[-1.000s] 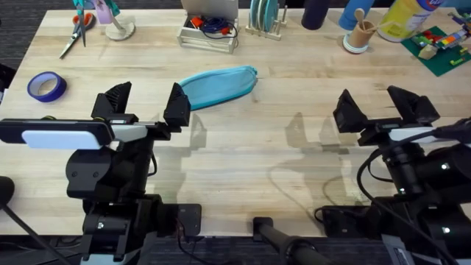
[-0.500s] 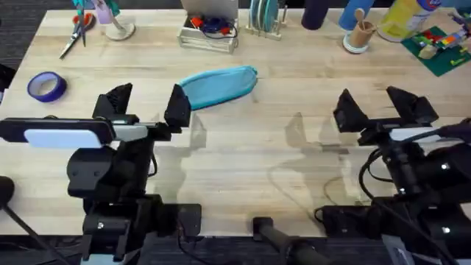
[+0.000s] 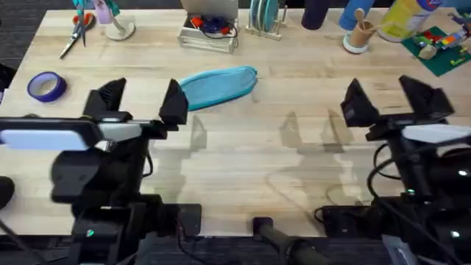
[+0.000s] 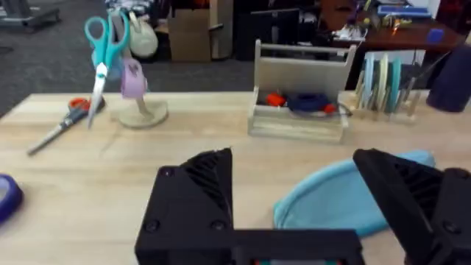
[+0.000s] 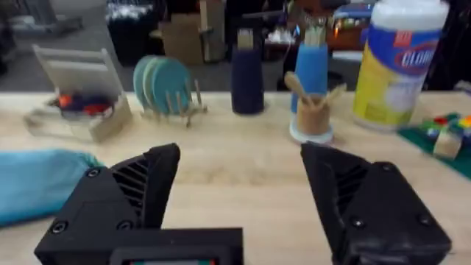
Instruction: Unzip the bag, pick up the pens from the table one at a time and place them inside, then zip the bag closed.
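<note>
bag [image 3: 218,87] lies zipped on table [image 3: 250,162]; left gripper [image 3: 140,107] and right gripper [image 3: 396,103] hover wide open, empty.

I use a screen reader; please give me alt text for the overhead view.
A teal-blue fabric pencil pouch lies zipped on a light wooden plank table, between two black robot grippers, left and right, both with fingers open and empty. A purple tape roll sits far left.

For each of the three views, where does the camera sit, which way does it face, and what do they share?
Overhead: above the arm bases, looking down and forward over the table; both arms show, left tool and right tool open.
Left wrist: on the left arm, facing the bag and scissors.
Right wrist: on the right arm, facing the wipes canister.
Shared: the bag.
</note>
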`<control>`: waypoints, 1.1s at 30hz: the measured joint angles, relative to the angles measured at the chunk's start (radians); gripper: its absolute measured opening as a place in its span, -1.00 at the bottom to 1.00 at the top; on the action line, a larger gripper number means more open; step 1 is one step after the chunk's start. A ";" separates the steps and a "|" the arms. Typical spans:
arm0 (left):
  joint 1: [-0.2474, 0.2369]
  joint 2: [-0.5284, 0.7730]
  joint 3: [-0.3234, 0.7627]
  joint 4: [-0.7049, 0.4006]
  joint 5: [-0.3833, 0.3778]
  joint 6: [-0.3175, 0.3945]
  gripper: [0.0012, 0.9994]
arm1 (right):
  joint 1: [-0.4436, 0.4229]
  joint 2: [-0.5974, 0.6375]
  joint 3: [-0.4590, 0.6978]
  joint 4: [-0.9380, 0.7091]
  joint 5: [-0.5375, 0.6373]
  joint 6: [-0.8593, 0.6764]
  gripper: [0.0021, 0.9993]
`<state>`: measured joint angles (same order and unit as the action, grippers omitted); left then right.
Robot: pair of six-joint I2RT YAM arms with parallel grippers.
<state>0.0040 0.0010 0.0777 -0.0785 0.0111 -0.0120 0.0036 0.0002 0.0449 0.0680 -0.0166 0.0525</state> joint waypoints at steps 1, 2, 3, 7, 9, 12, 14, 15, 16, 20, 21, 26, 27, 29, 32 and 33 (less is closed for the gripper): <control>0.000 0.000 0.020 -0.007 0.000 0.000 0.99 | 0.000 0.000 0.017 0.000 0.000 0.000 0.99; 0.000 0.000 0.039 -0.012 0.000 0.000 0.99 | 0.000 0.000 0.035 0.000 0.000 0.000 0.99; 0.000 0.000 0.060 -0.016 0.000 0.000 0.99 | 0.000 0.000 0.055 0.001 0.000 0.000 0.99; 0.000 0.000 0.122 -0.022 0.000 0.000 0.99 | 0.000 0.020 0.139 0.007 0.000 0.000 1.00; 0.000 0.008 0.153 -0.022 0.000 0.000 0.99 | 0.000 0.049 0.178 0.006 0.000 0.000 0.99; 0.000 0.050 0.207 -0.023 0.000 0.000 0.99 | 0.000 0.103 0.235 0.006 -0.001 0.000 0.99; 0.000 0.090 0.250 -0.023 0.000 0.000 0.99 | 0.000 0.149 0.277 0.004 -0.003 0.000 0.99; 0.000 0.111 0.272 -0.028 0.000 0.000 0.99 | 0.000 0.173 0.298 0.004 -0.003 0.000 0.99; 0.000 0.138 0.301 -0.042 0.000 0.000 0.99 | 0.000 0.204 0.324 0.003 -0.004 0.000 0.99; 0.000 0.250 0.420 -0.135 0.000 0.000 0.99 | 0.000 0.322 0.417 0.000 -0.005 0.000 0.99; 0.000 0.284 0.455 -0.168 0.002 0.000 0.99 | 0.000 0.356 0.443 -0.001 -0.007 0.000 1.00; 0.000 0.438 0.617 -0.322 0.021 0.000 0.99 | 0.000 0.504 0.552 -0.057 -0.047 0.000 0.99; 0.000 0.470 0.654 -0.357 0.023 0.000 0.99 | 0.000 0.533 0.574 -0.084 -0.059 0.000 0.99; 0.000 0.529 0.719 -0.419 0.025 0.000 0.99 | 0.000 0.594 0.619 -0.148 -0.078 0.000 0.99; 0.000 0.615 0.808 -0.503 0.027 0.000 0.99 | 0.000 0.681 0.678 -0.251 -0.104 0.000 0.99; 0.000 0.645 0.838 -0.538 0.029 0.000 0.99 | 0.000 0.714 0.700 -0.287 -0.117 0.001 0.99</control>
<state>0.0040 0.6457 0.9154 -0.6168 0.0401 -0.0122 0.0036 0.7138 0.7450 -0.2194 -0.1333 0.0530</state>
